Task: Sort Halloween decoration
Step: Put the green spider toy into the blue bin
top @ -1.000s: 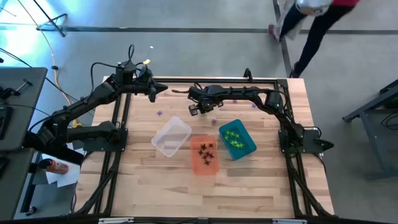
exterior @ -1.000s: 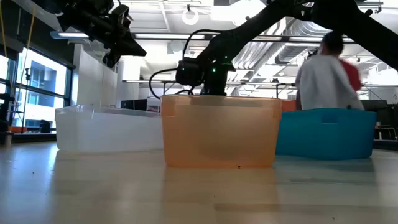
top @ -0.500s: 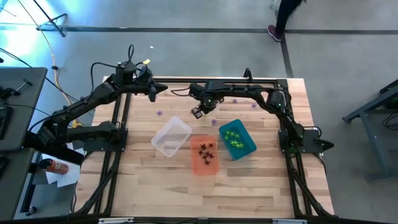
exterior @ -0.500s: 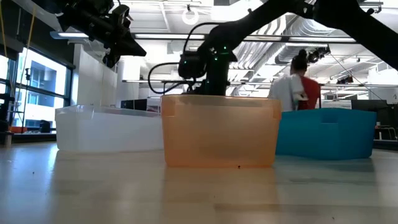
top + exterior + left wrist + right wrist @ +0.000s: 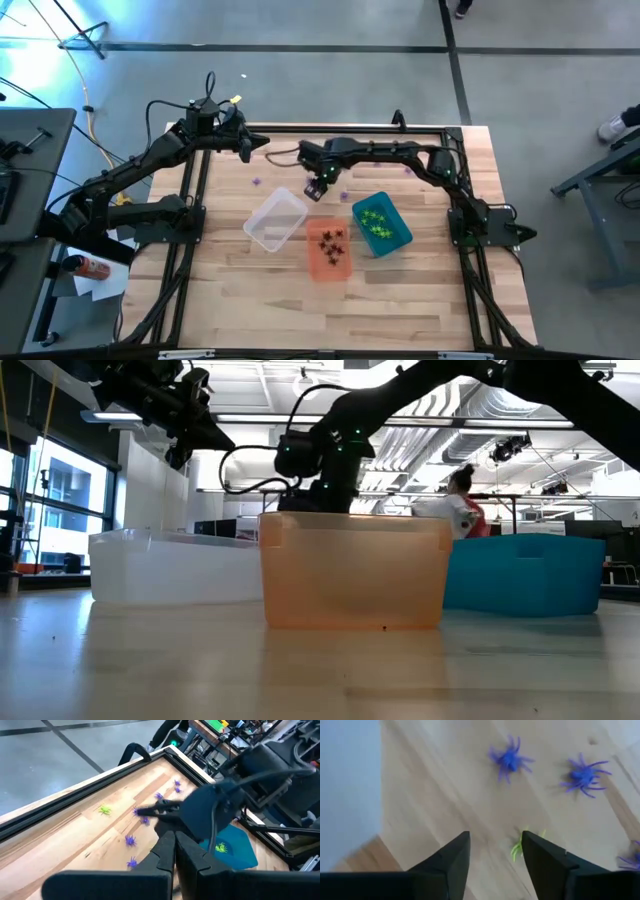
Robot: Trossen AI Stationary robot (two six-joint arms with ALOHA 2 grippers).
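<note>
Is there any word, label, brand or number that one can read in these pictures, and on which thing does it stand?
None can be read.
Clear bin, orange bin, teal bin: no label shows.
Spiders: no marks.
Both arms: no readable brand in any view.
Orange bottle beside the table: any print is too small to read.

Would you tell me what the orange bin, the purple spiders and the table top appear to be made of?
Orange bin: translucent plastic, probably; light glows through its smooth walls.
Purple spiders: likely soft moulded plastic or rubber, with thin, slightly glossy legs.
Table top: wood, butcher-block style; pale glued strips with visible grain, satin finish.
</note>
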